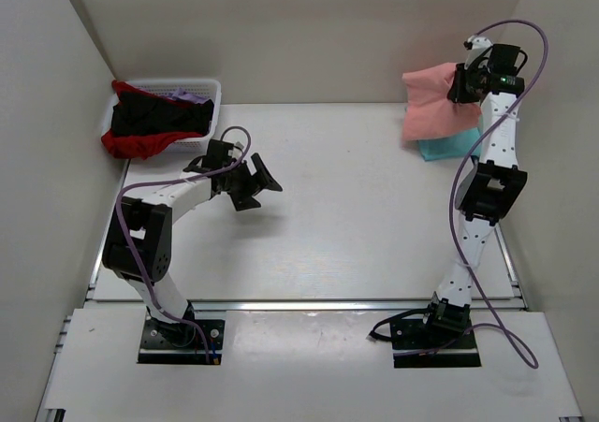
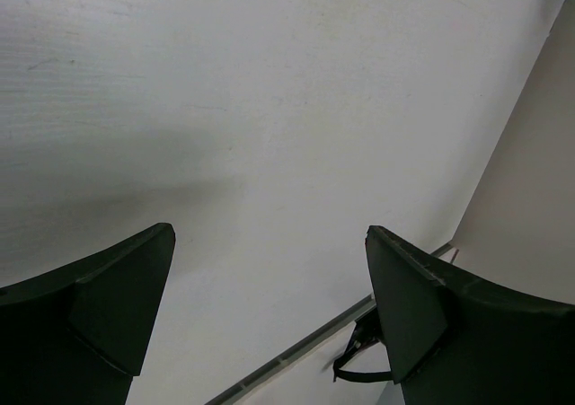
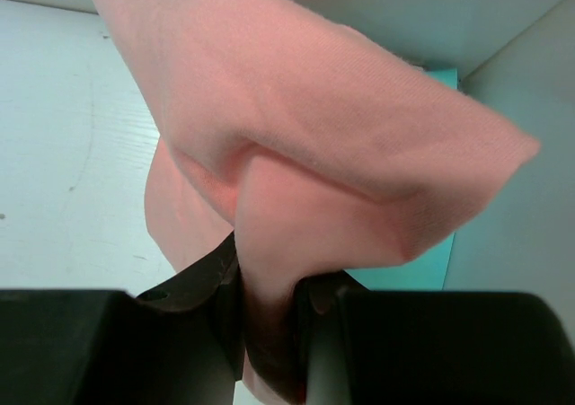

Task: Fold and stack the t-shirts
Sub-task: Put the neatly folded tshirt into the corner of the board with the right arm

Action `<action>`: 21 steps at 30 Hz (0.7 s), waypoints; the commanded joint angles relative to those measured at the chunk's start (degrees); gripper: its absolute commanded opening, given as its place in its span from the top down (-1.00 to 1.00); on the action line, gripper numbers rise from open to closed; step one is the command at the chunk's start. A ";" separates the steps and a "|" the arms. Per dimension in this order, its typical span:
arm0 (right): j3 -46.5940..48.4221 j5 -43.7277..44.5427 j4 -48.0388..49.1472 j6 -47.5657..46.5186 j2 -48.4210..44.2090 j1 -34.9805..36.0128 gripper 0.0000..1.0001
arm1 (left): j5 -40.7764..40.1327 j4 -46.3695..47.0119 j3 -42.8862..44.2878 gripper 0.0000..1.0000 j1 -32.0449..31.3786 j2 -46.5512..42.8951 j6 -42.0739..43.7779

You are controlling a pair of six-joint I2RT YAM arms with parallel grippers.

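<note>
Salmon-pink and limp, so likely handling as light, soft, slump-prone cloth: pinching the salmon-pink short-sleeved cloth t-shirt (image 3: 314,136) by a bunched fold in the right gripper (image 3: 269,306), fingers narrowed on it, up above the folded turquoise cloth t-shirt (image 1: 449,146) at the far right corner. Probably gripping best at a thick folded edge. Hovering the left gripper (image 2: 269,288), spread wide and empty, over the white table (image 1: 356,207).
</note>
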 commanded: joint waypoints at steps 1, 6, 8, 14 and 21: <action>-0.12 -3.21 2.56 -1.08 -4.88 -0.34 1.00 | 0.90 -0.13 -1.07 -0.97 -0.14 -2.50 1.19; -2.06 -4.88 0.81 -1.69 -5.32 -1.30 1.00 | 1.16 0.14 -1.51 -0.97 -0.40 -1.54 0.92; -3.46 -3.84 0.28 -2.57 -5.32 -2.00 1.00 | 1.33 0.05 -1.08 -0.98 -0.49 -1.02 1.10; -1.89 -1.63 3.16 -3.01 -0.58 -3.85 1.00 | 1.42 -0.65 -0.28 -0.97 -0.58 0.12 1.89; -1.54 9.49 13.27 -7.67 4.78 -2.10 0.70 | 0.90 -2.24 -0.64 -0.97 -2.07 0.56 3.73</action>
